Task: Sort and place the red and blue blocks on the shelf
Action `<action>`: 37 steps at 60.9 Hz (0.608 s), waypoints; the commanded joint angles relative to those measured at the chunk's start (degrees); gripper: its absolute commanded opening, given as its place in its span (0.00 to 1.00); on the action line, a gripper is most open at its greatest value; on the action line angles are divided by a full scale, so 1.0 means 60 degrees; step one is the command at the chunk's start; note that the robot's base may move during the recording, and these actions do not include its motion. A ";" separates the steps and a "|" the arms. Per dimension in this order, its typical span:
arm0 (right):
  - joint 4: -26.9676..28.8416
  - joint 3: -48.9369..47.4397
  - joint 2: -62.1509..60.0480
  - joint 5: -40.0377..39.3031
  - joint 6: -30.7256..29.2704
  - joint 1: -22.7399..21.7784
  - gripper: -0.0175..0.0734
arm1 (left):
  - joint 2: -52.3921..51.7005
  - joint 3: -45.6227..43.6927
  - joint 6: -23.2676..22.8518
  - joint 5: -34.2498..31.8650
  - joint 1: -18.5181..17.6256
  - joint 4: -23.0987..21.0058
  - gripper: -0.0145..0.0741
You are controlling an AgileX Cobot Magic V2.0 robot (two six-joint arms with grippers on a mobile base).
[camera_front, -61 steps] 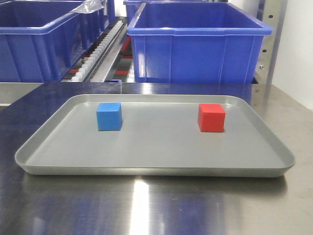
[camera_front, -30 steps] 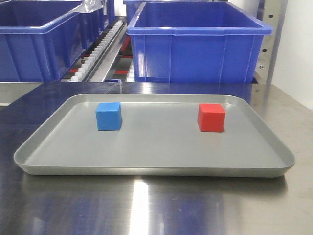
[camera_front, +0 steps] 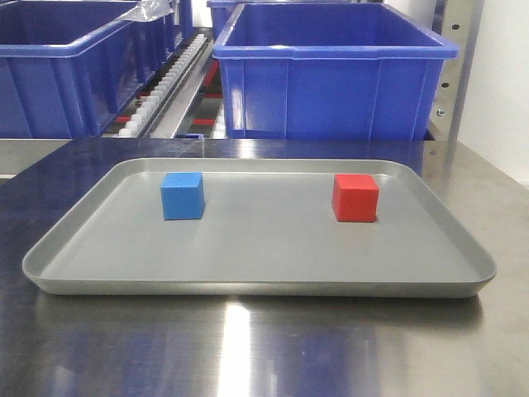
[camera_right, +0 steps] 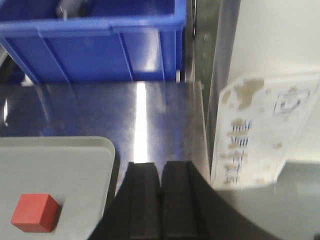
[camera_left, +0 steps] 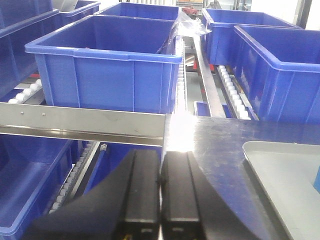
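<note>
A blue block (camera_front: 183,196) rests on the left of a shallow grey tray (camera_front: 248,285), and a red block (camera_front: 355,198) on its right. In the right wrist view the red block (camera_right: 35,213) lies left of my right gripper (camera_right: 160,167), which is shut and empty over the steel tabletop. My left gripper (camera_left: 161,156) is shut with nothing in it, hanging over the table's left edge near the shelf rail (camera_left: 80,121). Neither gripper shows in the front view. The shelf's white roller tracks (camera_front: 169,78) run behind the tray.
Big blue bins (camera_front: 331,70) stand on the shelf behind the table, another (camera_front: 74,66) at the left. In the left wrist view several bins (camera_left: 107,60) sit on the rollers. A metal upright (camera_right: 212,75) and a white wall with a label sheet (camera_right: 260,125) bound the right.
The front view has shifted very slightly; tray and blocks appear a few pixels left. The blocks keep their places on the tray.
</note>
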 commanded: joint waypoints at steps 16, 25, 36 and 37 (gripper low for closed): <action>0.0127 -0.2360 0.3190 0.2189 -0.0002 0.0621 0.27 | -0.0158 0.0339 -0.0007 -0.0762 -0.0011 0.0005 0.32; 0.0127 -0.2360 0.3734 0.2450 -0.0002 0.1124 0.27 | -0.0158 0.0339 -0.0007 -0.0762 -0.0011 0.0005 0.32; 0.0127 -0.2366 0.4067 0.2475 -0.0002 0.1510 0.43 | -0.0158 0.0339 -0.0007 -0.0762 -0.0011 0.0005 0.32; 0.0127 -0.2366 0.4078 0.2485 -0.0002 0.1546 0.46 | -0.0158 0.0339 -0.0007 -0.0762 -0.0011 0.0005 0.32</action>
